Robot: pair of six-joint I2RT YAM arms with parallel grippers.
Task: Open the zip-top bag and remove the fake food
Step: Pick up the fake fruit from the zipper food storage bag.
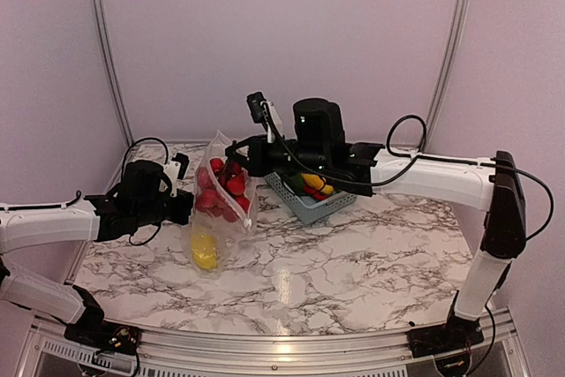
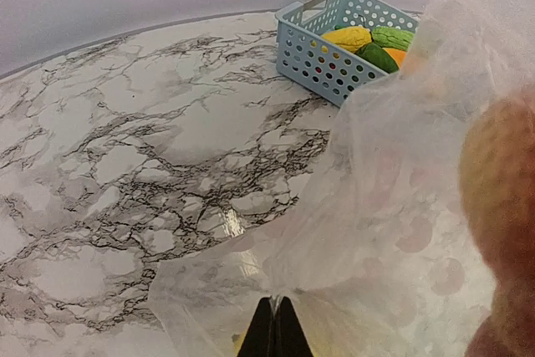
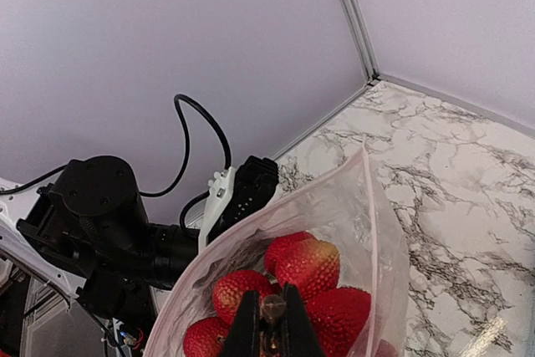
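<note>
Black jaws on my left gripper (image 2: 272,334) are pressed flat together, no gap showing, and they have a fold of clear film pinched between them: that is the lower side of the zip-top bag (image 1: 231,218), whose crinkled plastic billows up and fills the right of the left wrist view. Over to my right gripper (image 3: 269,328): closed down tight as well, and it looks clamped on the stems of the red fruit inside the bag's open mouth, with the pink-tinted rim curving up and round just beyond the fingertips. Right behind that grip I can see the fake food (image 3: 309,265), a cluster of red strawberries (image 1: 221,187) packed in the upper half of the bag. From the top camera the bag stands upright, left of centre on the marble table (image 1: 353,253), held by the left gripper, and a yellow piece (image 1: 204,251) sits down in its bottom corner. Just to the right of the bag, near it but apart, is the blue-grey lattice basket (image 2: 322,48), with yellow and green toy pieces heaped inside.
</note>
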